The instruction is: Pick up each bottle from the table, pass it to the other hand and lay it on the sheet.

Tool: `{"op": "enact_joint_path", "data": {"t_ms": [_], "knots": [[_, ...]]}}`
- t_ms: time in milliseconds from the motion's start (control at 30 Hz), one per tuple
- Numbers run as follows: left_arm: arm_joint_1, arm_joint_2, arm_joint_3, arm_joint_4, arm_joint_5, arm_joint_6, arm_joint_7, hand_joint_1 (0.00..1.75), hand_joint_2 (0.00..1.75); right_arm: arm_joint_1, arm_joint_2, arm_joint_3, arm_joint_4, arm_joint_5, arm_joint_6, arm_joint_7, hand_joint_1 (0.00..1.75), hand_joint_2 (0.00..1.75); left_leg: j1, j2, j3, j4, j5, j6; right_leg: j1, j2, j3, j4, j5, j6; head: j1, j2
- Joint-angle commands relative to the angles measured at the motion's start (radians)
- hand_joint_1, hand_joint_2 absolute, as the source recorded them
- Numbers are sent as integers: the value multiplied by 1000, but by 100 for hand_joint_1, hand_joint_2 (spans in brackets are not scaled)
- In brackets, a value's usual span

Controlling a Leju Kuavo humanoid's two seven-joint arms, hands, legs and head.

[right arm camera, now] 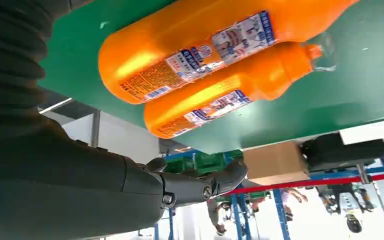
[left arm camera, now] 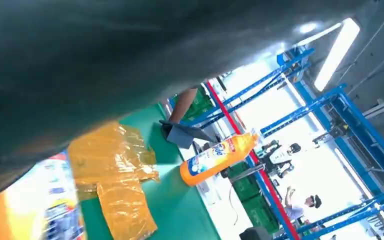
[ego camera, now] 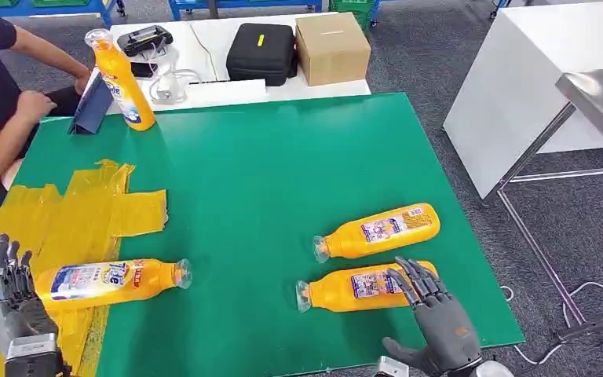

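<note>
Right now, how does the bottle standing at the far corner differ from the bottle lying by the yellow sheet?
The far bottle stands upright with its clear cap on top; the near bottle lies on its side, cap pointing toward the table's middle. The far bottle sits on bare green mat near a person's hand; the near bottle rests partly on the yellow sheet, close to the left hand. Both are orange with blue-and-white labels.
</note>
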Motion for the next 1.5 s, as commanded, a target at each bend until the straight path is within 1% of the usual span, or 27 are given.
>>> {"op": "enact_joint_path", "data": {"t_ms": [33,100,133,200,333,533,667,933,1000,1033,1100,1133,1167,1233,1267,1333,1400,1500], "knots": [[-9,-27,8,3,-3,0,2,0,0,-21,33,-35,71,-1,9,-5,0,175,3,-2,4,1,-3,-2,3,0,5,-1,-2,-3,0,0],[-9,-27,8,3,-3,0,2,0,0,-21,33,-35,71,-1,9,-5,0,175,4,-2,6,2,-5,-2,4,1,7,-1,-3,-4,0,0],[-9,-27,8,3,-3,0,2,0,0,-21,33,-35,71,-1,9,-5,0,175,2,-1,3,0,-2,-1,2,1,3,-1,-1,-2,0,0],[-17,-16,-13,9,-10,3,12,0,0,-24,55,-69,98,-3,44,-13,0,175,3,-2,4,1,-3,-2,3,1,5,-1,-2,-3,0,0],[-33,-1,-34,29,-10,10,27,0,0,-69,90,-105,181,-21,87,-47,0,175,2,-2,2,-1,0,-1,2,0,3,-2,0,-2,0,0],[-62,13,-58,55,-14,0,33,0,0,-151,146,-116,335,-8,148,-73,0,175,3,-1,4,-1,0,-2,3,1,4,-3,1,-2,0,0],[-75,20,-77,69,-16,0,44,0,0,-175,156,-112,402,10,181,-69,0,175,3,-2,5,-2,0,-2,3,0,6,-4,0,-3,0,0],[-87,24,-88,93,-6,-8,53,0,0,-206,167,-119,492,42,191,-49,0,175,1,-1,3,-1,0,-1,1,0,4,-2,0,-1,0,0],[-90,25,-88,96,-3,-14,52,0,0,-211,170,-119,509,56,197,-45,0,175,3,-3,5,-1,-1,-2,3,-1,7,-3,-1,-3,0,0],[-93,24,-89,99,-2,-15,51,0,0,-215,172,-118,521,62,200,-44,0,175,2,-3,4,-2,0,-1,2,-1,5,-3,0,-2,0,0],[-99,25,-93,106,-2,-17,50,0,0,-222,157,-104,541,78,224,-39,0,175,2,-2,3,-1,0,-1,1,-1,4,-2,0,-1,0,0],[-107,28,-97,117,-1,-20,50,0,0,-220,133,-91,551,72,255,-34,9,175,2,-3,5,-1,0,-1,2,-2,6,-3,0,-2,0,0],[-113,30,-100,126,-1,-20,50,0,0,-215,113,-84,555,65,276,-31,136,175,3,-3,6,-1,-1,-2,3,-1,7,-3,-1,-3,0,0],[-117,31,-101,132,-1,-19,49,0,0,-206,99,-83,559,62,281,-32,136,175,1,-4,5,-1,0,-1,1,-2,5,-2,0,-1,0,0],[-120,33,-102,137,0,-19,49,0,0,-202,90,-76,558,56,290,-32,175,175,1,-5,6,-1,0,-1,1,-3,6,-2,-1,-1,0,0],[-128,38,-106,149,6,-21,48,0,0,-188,53,-40,552,19,326,-18,175,175,2,-4,8,0,-2,0,2,-3,-1,-2,-2,-2,0,0],[-140,40,-106,166,11,-23,46,0,0,-171,25,-8,545,-2,336,-10,175,175,2,-8,11,-1,-3,1,2,-6,2,-3,-4,0,0,0],[-146,41,-108,176,13,-22,45,0,0,-169,10,20,546,-27,335,6,175,175,3,-10,14,-1,-3,2,3,-8,7,-5,-5,0,0,0]]}}
